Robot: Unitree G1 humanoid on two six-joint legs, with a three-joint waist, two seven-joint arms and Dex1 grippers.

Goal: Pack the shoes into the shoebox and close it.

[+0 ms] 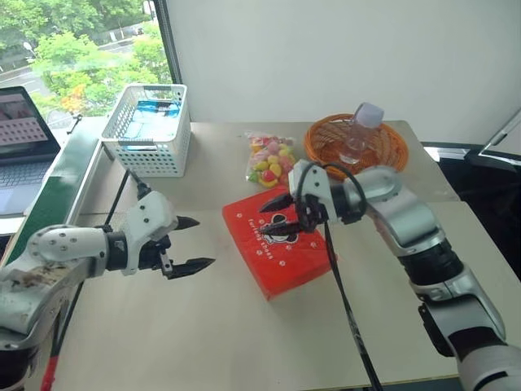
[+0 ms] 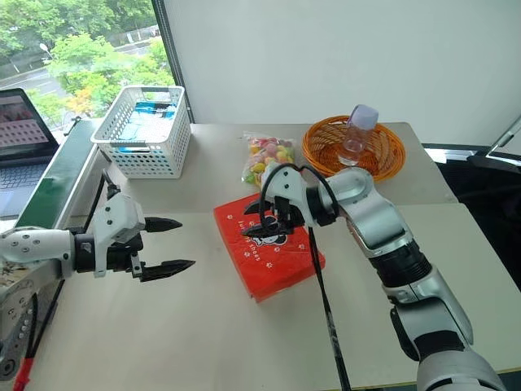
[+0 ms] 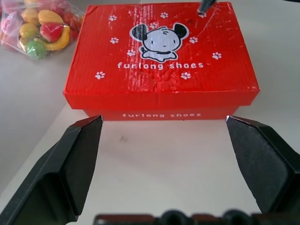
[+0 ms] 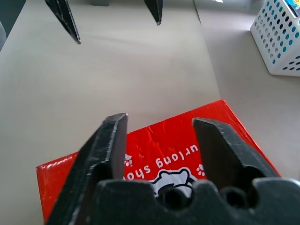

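Beige table [image 1: 203,326], 1 closed shoebox [image 1: 281,252], 2 end effectors

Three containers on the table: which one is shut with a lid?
The red shoebox, lid down flat under the right pincer. The white lattice basket and orange wicker basket are open-topped.

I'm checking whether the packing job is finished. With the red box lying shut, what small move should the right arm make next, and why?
Probably lift the right gripper clear and back off. The shoebox lies closed on the table, its lid flat, and this gripper hangs open just above it, holding nothing. The left gripper is open and apart from the box.
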